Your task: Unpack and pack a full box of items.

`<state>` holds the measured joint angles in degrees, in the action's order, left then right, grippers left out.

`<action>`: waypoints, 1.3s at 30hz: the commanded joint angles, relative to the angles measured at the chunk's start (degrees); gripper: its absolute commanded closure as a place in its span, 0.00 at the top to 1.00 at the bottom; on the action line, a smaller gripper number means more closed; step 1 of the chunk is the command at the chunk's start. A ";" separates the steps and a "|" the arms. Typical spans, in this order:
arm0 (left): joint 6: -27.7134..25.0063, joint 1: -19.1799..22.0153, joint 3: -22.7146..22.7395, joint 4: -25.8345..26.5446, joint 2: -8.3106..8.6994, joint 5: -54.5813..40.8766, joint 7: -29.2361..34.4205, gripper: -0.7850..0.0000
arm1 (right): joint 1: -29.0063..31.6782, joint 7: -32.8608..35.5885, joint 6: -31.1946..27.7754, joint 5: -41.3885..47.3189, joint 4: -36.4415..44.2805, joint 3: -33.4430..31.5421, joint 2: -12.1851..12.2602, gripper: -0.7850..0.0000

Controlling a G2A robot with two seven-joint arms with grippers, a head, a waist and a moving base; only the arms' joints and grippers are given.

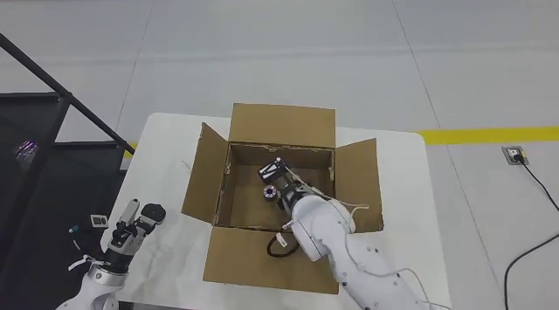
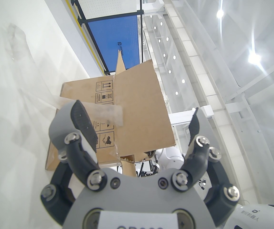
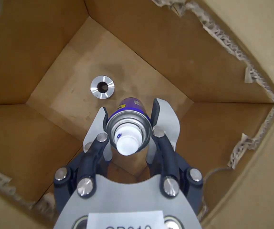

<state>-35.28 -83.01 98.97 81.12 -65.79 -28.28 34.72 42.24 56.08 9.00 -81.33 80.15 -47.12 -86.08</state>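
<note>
Table [image 1: 406,183]: white, carries the box; the left arm is off near its corner.
Box [image 1: 281,123]: brown cardboard, all four flaps folded outward, edges torn and ragged. The right arm reaches down into it from above.
Progress (judged): the box is open. The bare cardboard floor [image 3: 79,58] shows two items, a spray can and a metal ring. That points to either the late part of unpacking or the early part of packing; I cannot tell which from this moment. Whichever it is, the other half of the task and closing the flaps are not yet done.
Left gripper [image 2: 137,111]: spread wide, nothing between the pads, touching nothing. It is aimed at the outside of the box, well apart from it.
Right gripper [image 3: 129,109]: inside the box, narrowed around the can body just below its shoulder, one pad against each side. Grip looks centred.
Spray can [image 3: 128,126]: purple body, white cap, upright, held by the right gripper. I cannot tell if its base rests on the floor or is lifted.
Metal ring [image 3: 102,87]: small polished disc with a centre hole, flat on the floor, just beside the can, not touching it.
</note>
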 commanded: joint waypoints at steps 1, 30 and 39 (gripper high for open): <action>0.00 0.00 0.00 0.00 0.00 0.00 0.00 1.00 | -1.43 -0.59 0.11 1.21 -3.18 0.29 -0.56 0.00; -0.75 -1.58 0.96 7.33 -0.09 4.04 -4.40 1.00 | 5.77 0.72 -5.20 -0.32 11.71 -7.33 -0.35 0.66; 3.30 0.50 -0.61 12.27 0.42 3.66 3.52 1.00 | 22.58 -2.15 -15.70 6.11 38.97 -20.04 2.66 1.00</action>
<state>-32.36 -82.85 98.97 93.17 -65.39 -26.68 37.83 62.92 55.25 -3.82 -76.17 115.90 -65.73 -83.75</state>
